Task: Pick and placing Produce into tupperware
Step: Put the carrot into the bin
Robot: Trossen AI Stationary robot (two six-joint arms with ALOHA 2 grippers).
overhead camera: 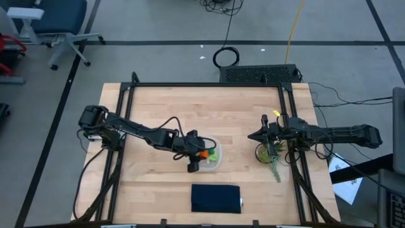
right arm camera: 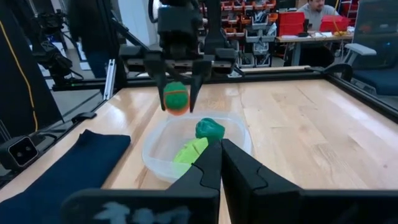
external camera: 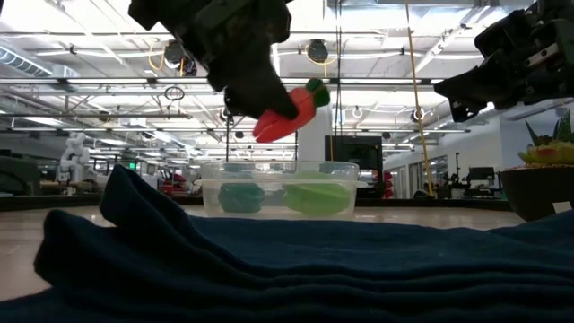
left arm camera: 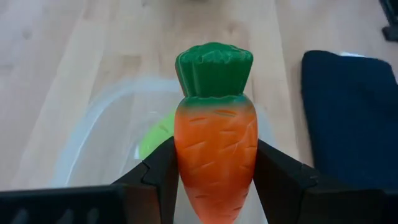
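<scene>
While the left hand (overhead camera: 197,158) hangs above the tupperware (overhead camera: 214,159), it is clenched on the orange carrot (left arm camera: 216,158), its two dark fingers (left arm camera: 158,171) pressing on either side of the carrot's body. In the left wrist view the carrot's green top points away from the hand, out past the fingertips, and the clear container lies beneath it. From the low view the carrot (external camera: 287,112) is held tilted in the air, clear of the container's rim (external camera: 278,166), touching nothing but the hand.

Inside the tupperware rest the other two toy foods: the dark green round piece (right arm camera: 209,129) and the light yellow-green leafy piece (right arm camera: 190,151), lying just beside each other on the container's floor. The low view shows them through the translucent wall, the dark green piece (external camera: 240,197) to the left and the leafy piece (external camera: 316,197) to the right.

Over at the right side of the worktop (overhead camera: 164,107), the right hand (overhead camera: 264,135) waits well apart from the container, with its fingers (right arm camera: 208,168) closed together on nothing. Just beside it stands a spiky green potted plant (overhead camera: 268,156). A dark navy cloth (overhead camera: 216,198) lies flat near the front edge, just near of the tupperware.
</scene>
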